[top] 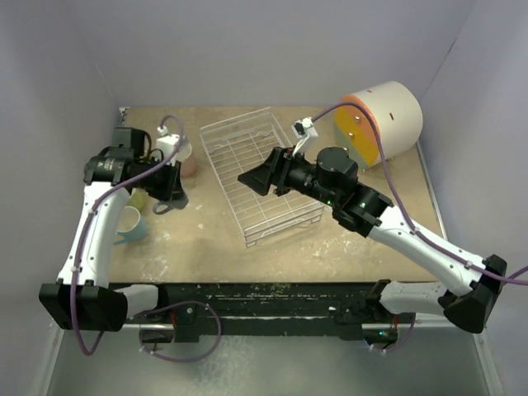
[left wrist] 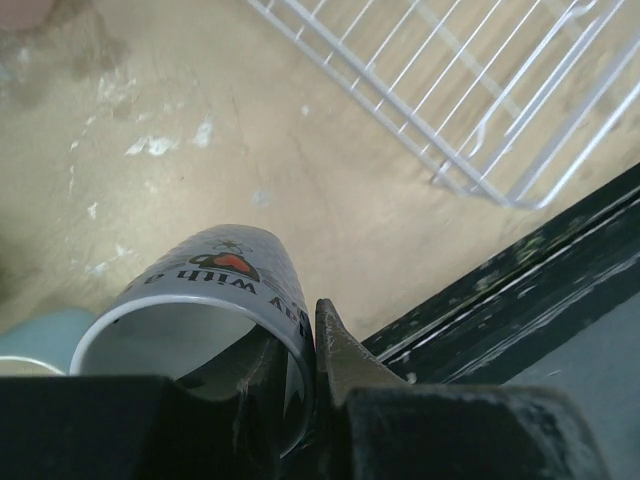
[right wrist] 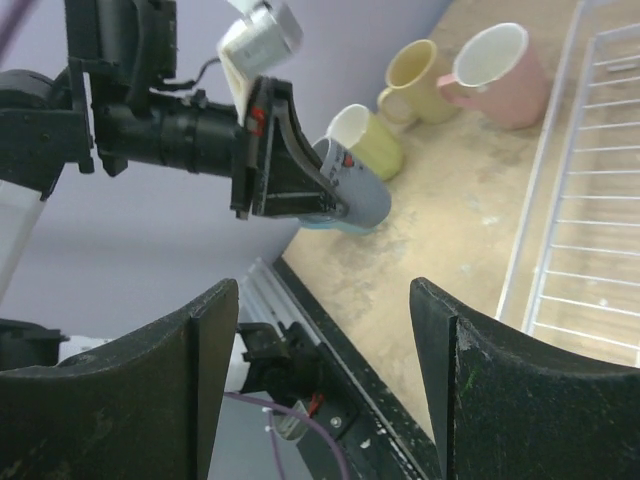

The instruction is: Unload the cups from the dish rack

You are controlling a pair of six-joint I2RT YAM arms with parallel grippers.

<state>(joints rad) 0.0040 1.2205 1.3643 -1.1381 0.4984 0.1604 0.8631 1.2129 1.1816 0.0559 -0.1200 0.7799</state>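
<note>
Worktop [top: 330, 247]: a scuffed tan board is being boxed in by pale lilac walls, with a black rail lying along its near edge.
Dish rack [top: 256, 177]: it is being left at the middle of the worktop, and no cup is being seen inside its wire grid in any view.
Drawer unit [top: 384, 115]: the round cream-and-orange unit is lying at the far right corner, apart from the work.
Right pincer [right wrist: 325, 370]: it is being held wide apart over the near left part of the rack, with nothing between its fingers.
Left pincer [left wrist: 300, 365]: it is being kept narrow on the wall of the grey-blue cup [left wrist: 215, 290], one finger inside the rim and one outside, the cup being held tilted, left of the rack.
Set-down cups: the pink cup [right wrist: 500, 75], cream-yellow cup [right wrist: 420, 75] and lime green cup [right wrist: 370, 140] are standing together at the far left; the light blue cup [top: 132, 224] is standing nearer.
Step in hand: by judgement, the last cup is being placed beside the others.
Next move: the cup is to be lowered upright onto bare board, clear of the light blue one, then released.
</note>
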